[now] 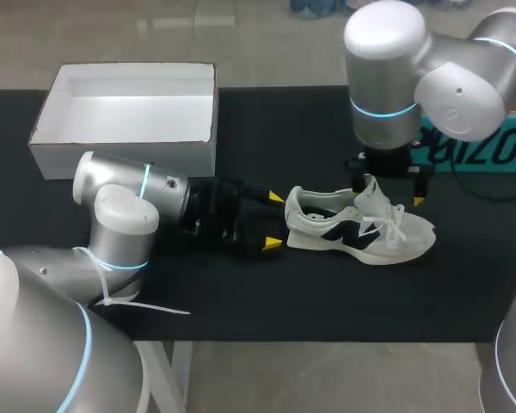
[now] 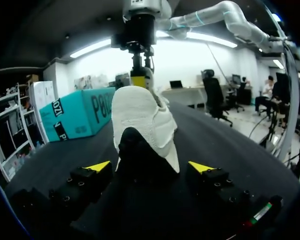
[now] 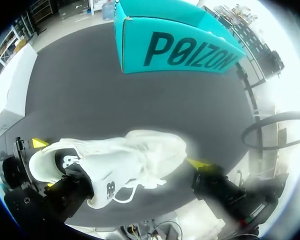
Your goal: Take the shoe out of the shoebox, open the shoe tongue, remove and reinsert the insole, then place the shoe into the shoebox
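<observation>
A white sneaker with dark side marks [image 1: 361,225] lies on the black table, toe pointing right. My left gripper [image 1: 275,222] is at its heel, open, with a yellow tip on each side and not pressing it. In the left wrist view the heel [image 2: 142,125] stands just ahead of the left gripper [image 2: 149,166]. My right gripper [image 1: 389,191] hangs over the tongue and laces, open. In the right wrist view the shoe [image 3: 125,160] lies under and between the wide-spread fingers of the right gripper [image 3: 127,175]. The open white shoebox [image 1: 129,112] stands at the back left with nothing in it.
A teal box [image 1: 477,146] lies at the back right, behind the right arm, also seen as the teal box [image 3: 180,45] beyond the shoe. Bare black table [image 1: 327,292] stretches in front of the shoe. A loose white cable tie [image 1: 146,301] hangs off my left arm.
</observation>
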Motion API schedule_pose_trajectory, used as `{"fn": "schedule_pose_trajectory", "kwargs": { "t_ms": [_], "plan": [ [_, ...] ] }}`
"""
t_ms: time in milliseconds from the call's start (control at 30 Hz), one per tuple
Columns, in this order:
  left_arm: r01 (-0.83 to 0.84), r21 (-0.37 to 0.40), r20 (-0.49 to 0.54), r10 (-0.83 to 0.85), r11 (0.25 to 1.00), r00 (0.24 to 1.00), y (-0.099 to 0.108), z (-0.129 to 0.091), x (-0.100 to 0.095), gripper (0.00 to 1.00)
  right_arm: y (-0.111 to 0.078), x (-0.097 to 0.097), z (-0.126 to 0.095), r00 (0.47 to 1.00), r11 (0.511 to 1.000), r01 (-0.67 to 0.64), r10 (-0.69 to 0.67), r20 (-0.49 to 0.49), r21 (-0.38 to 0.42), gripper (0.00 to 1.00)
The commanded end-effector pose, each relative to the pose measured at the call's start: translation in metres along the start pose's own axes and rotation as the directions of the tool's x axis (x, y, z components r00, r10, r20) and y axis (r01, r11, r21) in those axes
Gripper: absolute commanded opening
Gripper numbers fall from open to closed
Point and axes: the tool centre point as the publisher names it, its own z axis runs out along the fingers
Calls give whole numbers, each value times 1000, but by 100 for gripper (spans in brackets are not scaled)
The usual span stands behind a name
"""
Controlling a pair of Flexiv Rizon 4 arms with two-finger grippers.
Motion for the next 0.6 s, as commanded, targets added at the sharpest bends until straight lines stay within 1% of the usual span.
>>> {"fn": "schedule_pose_trajectory", "kwargs": {
  "t_ms": [33,167,333,600],
  "plan": [
    [5,-11,-28,-6,1000,1000,4,5,-8,100,-2,-7,3,1000,1000,-2,2,-10,0,100],
    [13,2,-38,-13,1000,999,5,11,-11,100,-4,-9,6,1000,1000,-4,4,-9,6,100],
    [11,-1,-48,-11,1000,999,3,19,-10,100,-5,-14,7,1000,1000,-9,9,-11,11,100],
    [18,-10,-81,-19,1000,997,2,32,0,100,-5,-18,10,1000,1000,-19,19,-18,15,100]
  ]
}}
